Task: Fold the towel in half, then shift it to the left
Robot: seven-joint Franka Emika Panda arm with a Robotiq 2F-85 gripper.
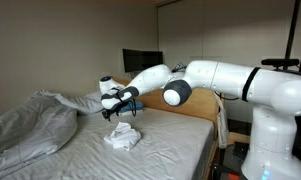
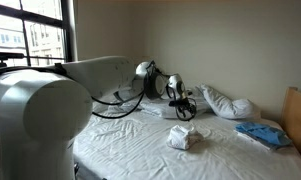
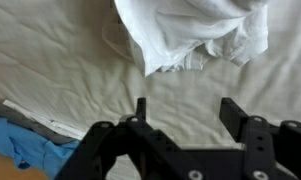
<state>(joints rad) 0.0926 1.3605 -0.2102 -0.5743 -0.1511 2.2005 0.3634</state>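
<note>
Hovering claw point(image 3: 186, 106) released, empty; towel point(image 3: 190, 30) cut off at wrist-view top edge.

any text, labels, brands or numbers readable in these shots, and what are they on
No text can be read in any view.
towel: plain white, no tag or print showing
gripper: black, no marking visible
blue item: too small to show any print
dark rectangle behind the bed: nothing legible on it

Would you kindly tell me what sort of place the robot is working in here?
Probably a bedroom: a bed fills most of the scene, a rumpled duvet lies on it, and there is a window in the wall.
</note>
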